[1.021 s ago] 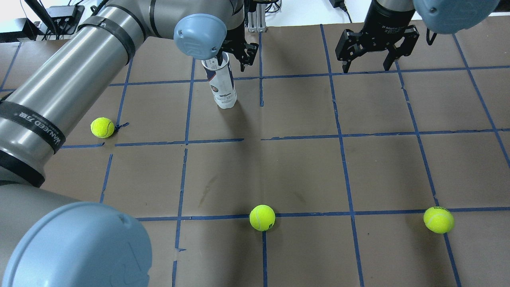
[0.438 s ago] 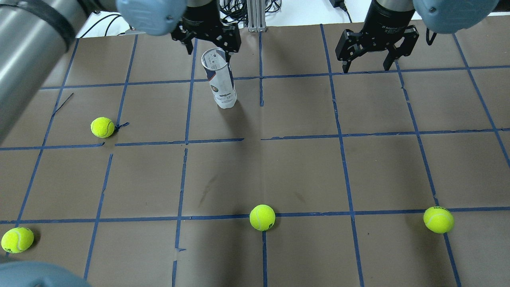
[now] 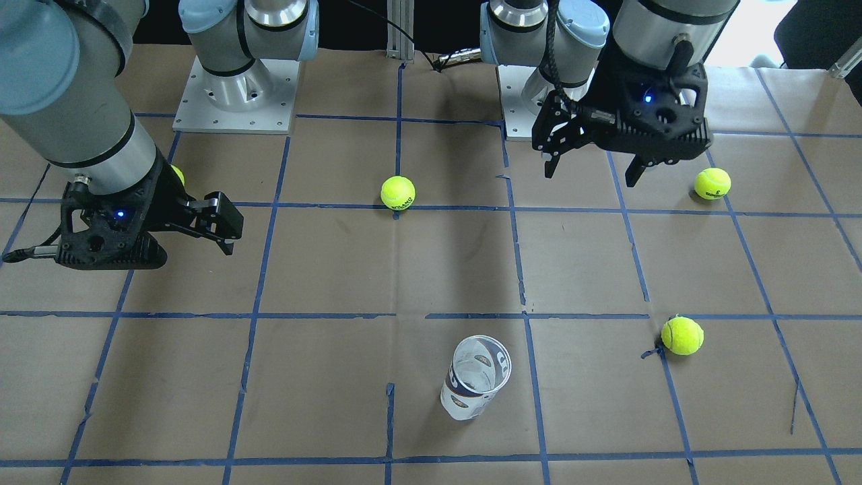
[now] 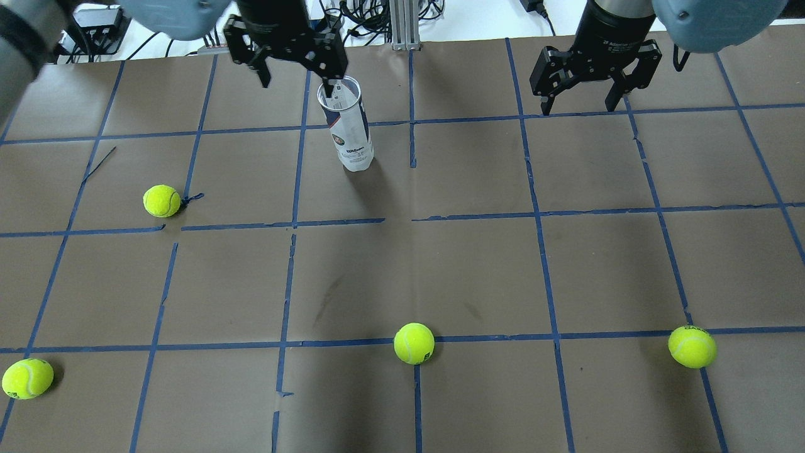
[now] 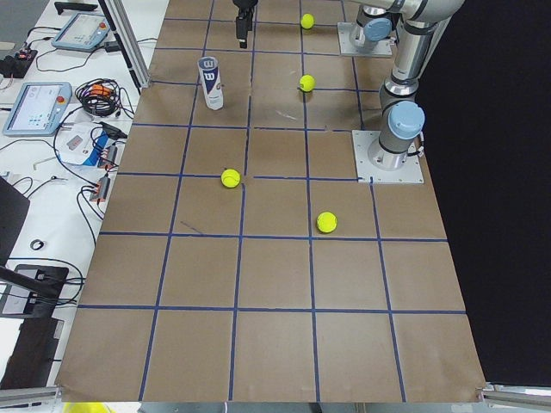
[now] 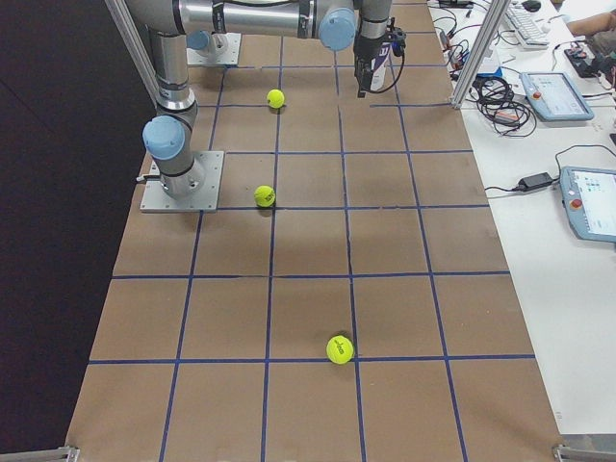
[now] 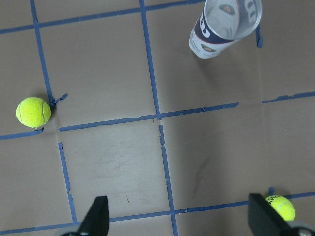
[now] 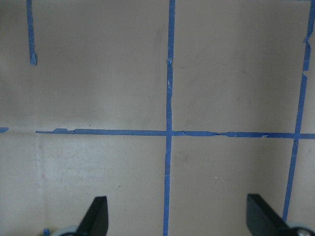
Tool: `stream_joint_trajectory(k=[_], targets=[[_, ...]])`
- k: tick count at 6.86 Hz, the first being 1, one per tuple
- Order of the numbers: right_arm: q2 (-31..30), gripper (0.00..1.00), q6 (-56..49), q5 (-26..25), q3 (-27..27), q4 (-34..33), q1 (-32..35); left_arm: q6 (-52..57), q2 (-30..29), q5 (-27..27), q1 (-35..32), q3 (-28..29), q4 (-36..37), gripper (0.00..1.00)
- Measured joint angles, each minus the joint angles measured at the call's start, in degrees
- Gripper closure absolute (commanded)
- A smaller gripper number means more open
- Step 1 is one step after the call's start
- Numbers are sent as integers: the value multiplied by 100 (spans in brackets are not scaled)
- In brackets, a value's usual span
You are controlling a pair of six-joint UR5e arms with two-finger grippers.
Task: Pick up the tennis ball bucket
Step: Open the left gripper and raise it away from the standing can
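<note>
The tennis ball bucket (image 4: pixel 347 126) is a clear can with a white and navy label. It stands upright on the brown paper, open end up, and also shows in the front view (image 3: pixel 475 377) and the left wrist view (image 7: pixel 224 27). My left gripper (image 4: pixel 295 82) is open and empty. It hangs above the table, apart from the can, which lies at the top right of its wrist view. My right gripper (image 4: pixel 578 106) is open and empty, raised well to the can's right. It sees only paper and tape in its wrist view (image 8: pixel 178 219).
Several yellow-green tennis balls lie on the paper: one left of the can (image 4: pixel 161 201), one front centre (image 4: pixel 414 343), one front right (image 4: pixel 692 346), one front left (image 4: pixel 27 378). Blue tape lines grid the table. Cables and an aluminium post stand at the far edge.
My left gripper was at the can's rim a second ago. It has drawn off the can and moved left, and the left arm has swung out of the view's left side. The can stays standing. The right arm is still.
</note>
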Motion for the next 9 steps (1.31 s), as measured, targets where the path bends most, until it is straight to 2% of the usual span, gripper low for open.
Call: stream_joint_trajectory(k=[4, 9], targets=[[1, 0, 9, -1, 7, 3, 5, -481, 146, 36, 24, -759, 513, 0], [8, 0, 46, -4, -3, 3, 21, -546, 211, 30, 6, -807, 587, 0]])
